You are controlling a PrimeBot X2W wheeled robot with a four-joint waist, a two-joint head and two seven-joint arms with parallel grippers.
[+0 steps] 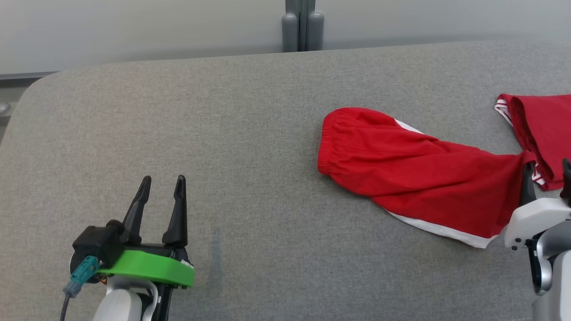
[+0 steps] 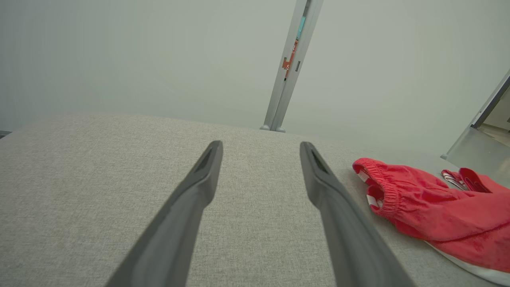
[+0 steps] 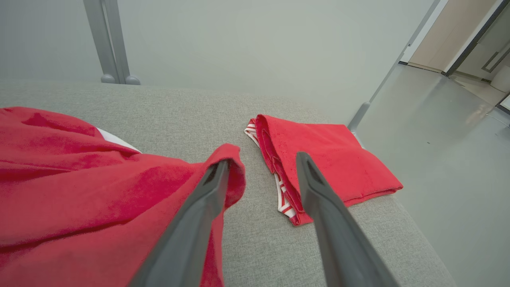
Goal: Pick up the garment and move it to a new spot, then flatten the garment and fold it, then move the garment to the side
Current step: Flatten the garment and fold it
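The garment (image 1: 415, 174), red shorts with a white side stripe and a gathered waistband, lies loosely spread on the grey padded surface (image 1: 250, 133), right of the middle. My right gripper (image 1: 548, 178) stands open at its right end. In the right wrist view a corner of the garment (image 3: 79, 179) drapes over the tip of one finger (image 3: 207, 191), while the gap of the right gripper (image 3: 263, 159) shows grey fabric and part of another red piece. My left gripper (image 1: 163, 178) is open at the lower left, well apart from the garment (image 2: 438, 207). Nothing lies between the fingers of the left gripper (image 2: 261, 144).
A second red piece (image 1: 544, 129), folded with striped white trim, lies at the surface's far right corner (image 3: 326, 159), just beyond my right gripper. A grey post (image 1: 302, 24) stands behind the far edge. The floor (image 3: 438, 139) drops away on the right.
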